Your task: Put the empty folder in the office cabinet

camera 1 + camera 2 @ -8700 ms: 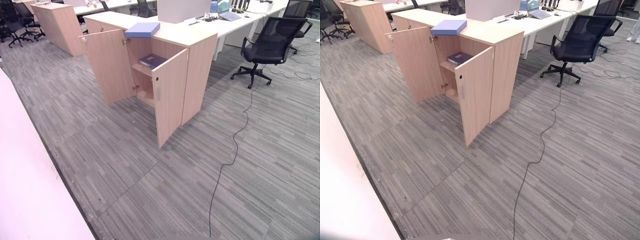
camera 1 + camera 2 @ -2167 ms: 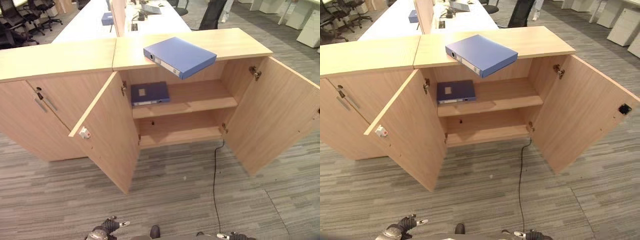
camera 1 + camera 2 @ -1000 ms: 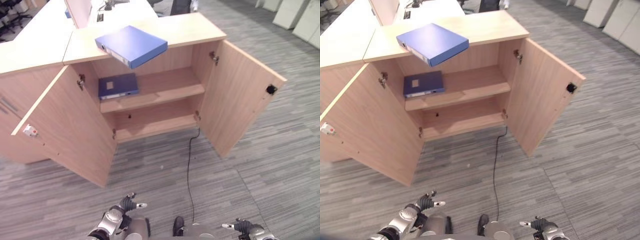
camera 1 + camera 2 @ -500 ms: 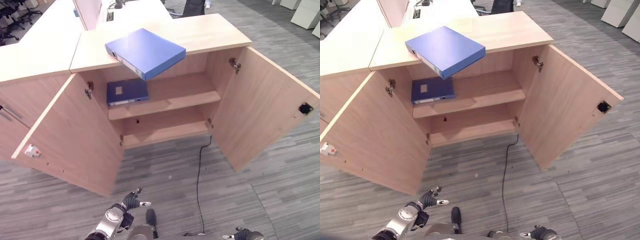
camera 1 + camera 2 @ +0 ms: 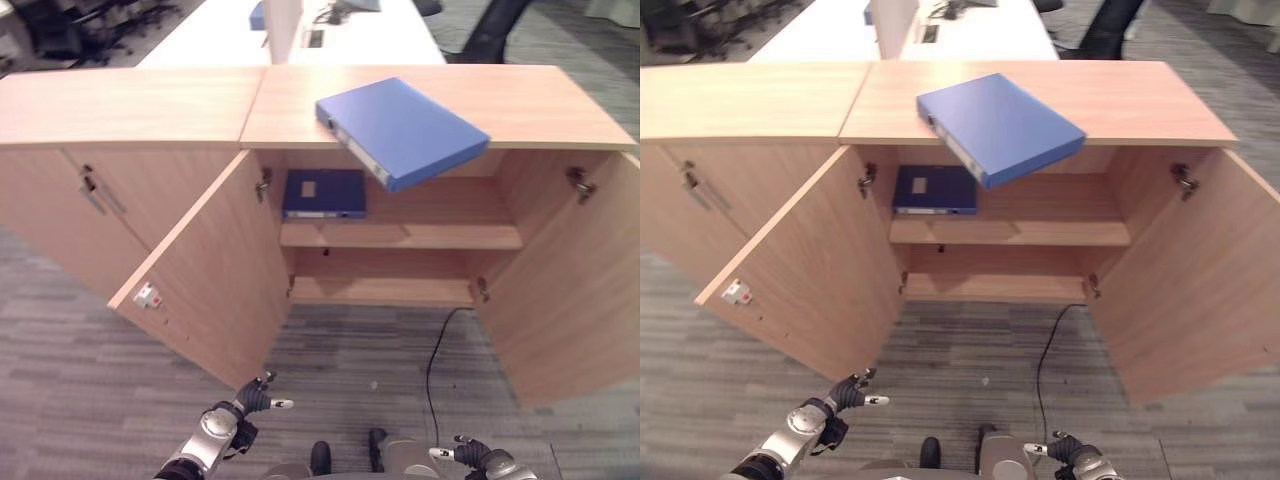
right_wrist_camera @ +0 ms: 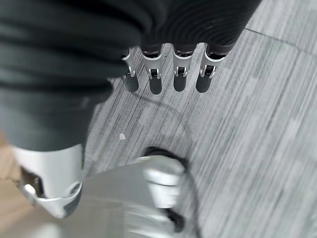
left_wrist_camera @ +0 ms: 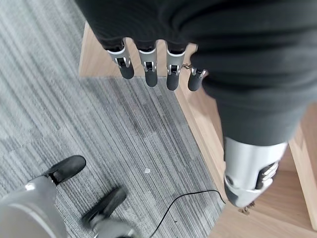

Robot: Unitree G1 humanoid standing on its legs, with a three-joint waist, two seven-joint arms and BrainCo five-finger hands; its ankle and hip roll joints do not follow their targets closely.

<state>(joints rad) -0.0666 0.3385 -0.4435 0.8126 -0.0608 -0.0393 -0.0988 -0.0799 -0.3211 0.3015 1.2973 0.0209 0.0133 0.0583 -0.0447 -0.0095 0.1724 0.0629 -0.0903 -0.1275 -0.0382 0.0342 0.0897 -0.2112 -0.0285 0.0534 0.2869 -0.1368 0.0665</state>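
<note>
Compared with half a second earlier, the camera had swung so the cabinet sat squarer ahead, its doors open as before. The left hand hung low, fingers straight and holding nothing. Well ahead of both hands, the blue folder lay closed on the cabinet top, one corner overhanging the edge. The right hand hung relaxed, empty.

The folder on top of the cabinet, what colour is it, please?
Blue; the folder shows best in the right eye view.
</note>
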